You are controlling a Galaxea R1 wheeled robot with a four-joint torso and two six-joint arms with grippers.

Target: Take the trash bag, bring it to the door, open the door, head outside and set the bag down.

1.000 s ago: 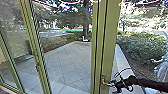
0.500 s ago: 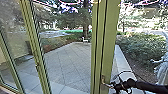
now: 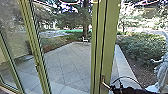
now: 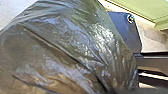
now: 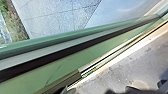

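Observation:
The green-framed door (image 3: 107,45) stands upright in the head view, with a metal handle (image 3: 105,83) low on its frame. My right gripper (image 3: 113,89) is at the end of the black arm coming in from the right, close beside that handle; contact between them is unclear. In the right wrist view the green door frame (image 5: 75,55) runs slantwise, near the camera. The dark, shiny trash bag (image 4: 62,50) looms large in the left wrist view, its film creased and bulging. Where the left gripper holds it is hidden.
Outside lies a paved yard (image 3: 67,63) with a small white object (image 3: 85,40) at its far edge. Bushes (image 3: 142,47) and a pale statue-like figure (image 3: 161,72) stand at right. Another green frame post (image 3: 37,55) rises at left.
My right arm has moved lower in the head view, its end staying near the door handle. The door frame and the yard look the same.

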